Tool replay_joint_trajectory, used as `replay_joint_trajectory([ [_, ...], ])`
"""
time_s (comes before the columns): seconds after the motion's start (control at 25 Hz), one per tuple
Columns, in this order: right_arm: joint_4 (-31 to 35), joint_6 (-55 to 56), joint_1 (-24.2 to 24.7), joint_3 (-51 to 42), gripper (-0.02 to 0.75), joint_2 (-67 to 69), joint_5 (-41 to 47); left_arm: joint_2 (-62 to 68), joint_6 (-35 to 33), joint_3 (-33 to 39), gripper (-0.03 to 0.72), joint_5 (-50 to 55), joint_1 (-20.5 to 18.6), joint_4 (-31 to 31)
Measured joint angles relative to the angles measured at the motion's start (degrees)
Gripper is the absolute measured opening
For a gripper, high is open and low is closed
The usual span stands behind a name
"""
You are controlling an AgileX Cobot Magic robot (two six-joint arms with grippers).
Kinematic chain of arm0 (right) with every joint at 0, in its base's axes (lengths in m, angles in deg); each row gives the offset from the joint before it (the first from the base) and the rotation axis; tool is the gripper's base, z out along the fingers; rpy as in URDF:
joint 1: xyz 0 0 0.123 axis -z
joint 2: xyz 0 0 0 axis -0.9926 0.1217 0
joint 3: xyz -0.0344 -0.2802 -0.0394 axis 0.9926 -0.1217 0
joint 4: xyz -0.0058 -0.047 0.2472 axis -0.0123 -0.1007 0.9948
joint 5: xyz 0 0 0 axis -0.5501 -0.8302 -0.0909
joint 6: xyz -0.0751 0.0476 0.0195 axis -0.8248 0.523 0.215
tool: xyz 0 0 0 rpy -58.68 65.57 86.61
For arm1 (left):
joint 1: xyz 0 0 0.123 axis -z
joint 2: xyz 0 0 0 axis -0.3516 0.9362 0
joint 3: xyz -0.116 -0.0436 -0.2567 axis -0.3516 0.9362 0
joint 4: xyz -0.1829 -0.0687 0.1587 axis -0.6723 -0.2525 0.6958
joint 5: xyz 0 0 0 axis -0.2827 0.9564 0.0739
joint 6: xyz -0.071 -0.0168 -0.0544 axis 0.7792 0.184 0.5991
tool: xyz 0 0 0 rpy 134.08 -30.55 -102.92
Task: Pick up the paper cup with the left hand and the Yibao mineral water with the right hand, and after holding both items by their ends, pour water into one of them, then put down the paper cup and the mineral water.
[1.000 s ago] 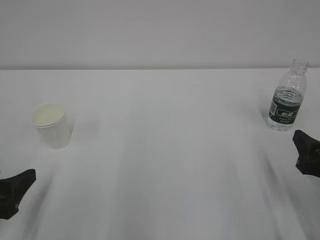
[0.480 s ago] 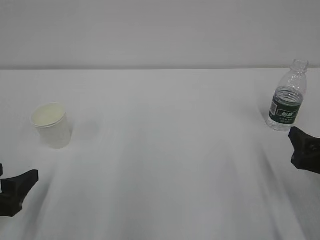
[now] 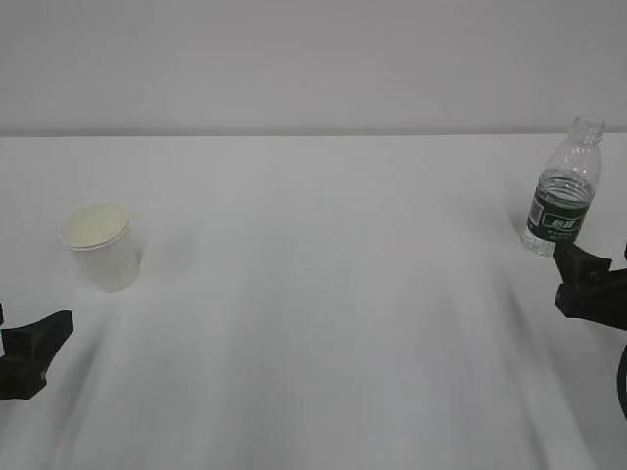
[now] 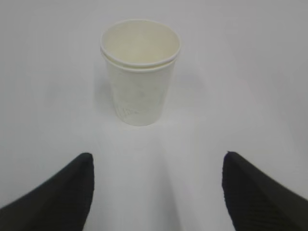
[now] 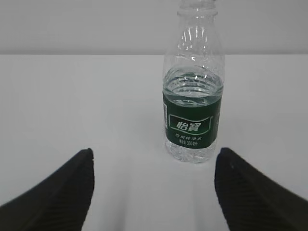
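Note:
The paper cup stands upright on the left of the white table, white outside and cream inside; the left wrist view shows the paper cup straight ahead. My left gripper is open, short of the cup and apart from it, with nothing between its fingers. The Yibao mineral water stands upright at the far right, clear with a dark green label and partly filled. My right gripper sits just in front of it, open; the bottle stands ahead, slightly right of the gap, untouched.
The white table runs back to a plain pale wall. The bottle stands near the table's right side. Nothing lies between the cup and the bottle.
The right gripper has moved forward and left toward the bottle's base. The left gripper has shifted slightly toward the cup. Cup and bottle have not moved.

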Motion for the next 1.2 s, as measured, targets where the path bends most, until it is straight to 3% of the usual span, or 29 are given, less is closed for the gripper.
replay_joint_trajectory([
  [1.2,6.1,-5.4,0.1,9.0,0.589,11.2,0.0,0.0,0.0,-0.1,0.593,-0.1,0.0,0.0],
])
